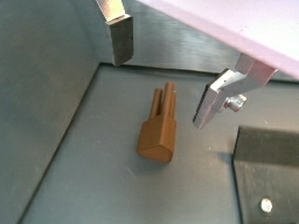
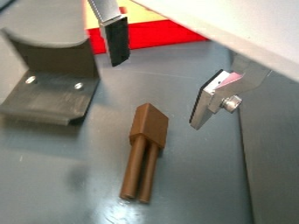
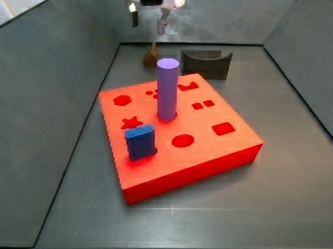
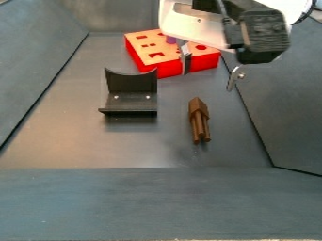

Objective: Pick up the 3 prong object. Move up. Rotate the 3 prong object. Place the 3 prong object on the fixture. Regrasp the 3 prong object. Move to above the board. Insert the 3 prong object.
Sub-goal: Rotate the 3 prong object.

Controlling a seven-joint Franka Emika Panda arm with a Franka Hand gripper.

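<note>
Air is all that sits between my fingers: my pincer [image 1: 167,65] hangs released above the grey floor [image 1: 93,175], its two silver plates spread wide, and nothing is caught in the gap. In both wrist views one dark-padded finger [image 2: 114,37] and its partner [image 2: 212,98] stand on either side of the 3 prong object [image 2: 143,149], which lies flat on the floor below me, untouched. It is a small brown stubby piece, a blocky body at one end and thin prongs running out of the other; in a wrist view [image 1: 156,129] the prongs point toward the gap between my fingers. In a side view the 3 prong object [image 4: 199,119] lies lengthwise just beside the fixture [image 4: 128,92], a dark bracket with a curved notch in its upright, standing on its base plate; the two are near each other but apart. Behind the fixture sits the board [image 4: 167,49], red and flat, with shaped holes cut in its top. In a side view the board [image 3: 196,160] fills the middle of the floor, a purple cylinder [image 3: 168,88] stands upright in one hole, a blue block [image 3: 140,143] sits near a front corner, and my pincer [image 3: 151,14] hovers at the far end.
</note>
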